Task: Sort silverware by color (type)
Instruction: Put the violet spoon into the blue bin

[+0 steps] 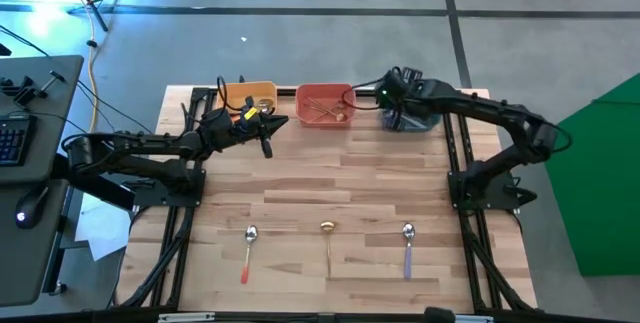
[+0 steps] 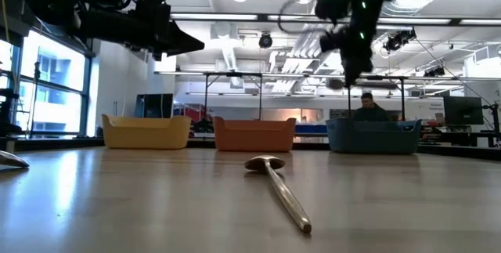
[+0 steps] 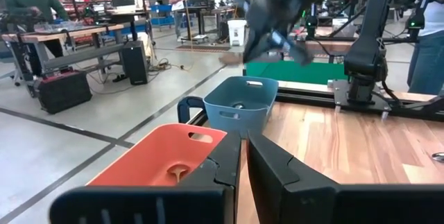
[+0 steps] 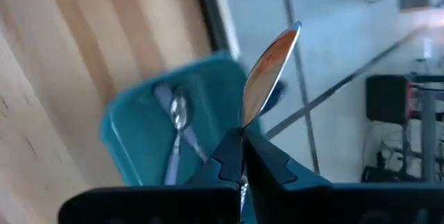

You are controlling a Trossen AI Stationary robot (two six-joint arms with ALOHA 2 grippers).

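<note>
You have a pale wood-plank table (image 1: 330, 193) with three smooth square plastic bins along its far edge: yellow (image 1: 250, 96), red bin (image 1: 324, 105) in the middle, teal bin (image 1: 412, 120) beside it. Take the red bin as your landmark. Thin gold spoons (image 1: 328, 112) lie inside it. Well in front of it, three spoons lie in a row near the table's front edge: a gold spoon (image 1: 328, 243) straight ahead, a red-handled spoon (image 1: 247, 253) toward the yellow bin's side, and a purple-handled spoon (image 1: 407, 248) toward the teal bin's side.

Your right gripper (image 4: 242, 135) hangs over the teal bin, fingers pinched shut on a shiny spoon (image 4: 269, 71), its bowl sticking out past the fingertips. Silver spoons (image 4: 178, 123) already lie in that bin.

Your left gripper (image 1: 268, 126) hovers between the yellow and red bins, arm held high, fingers nearly closed on nothing.
</note>
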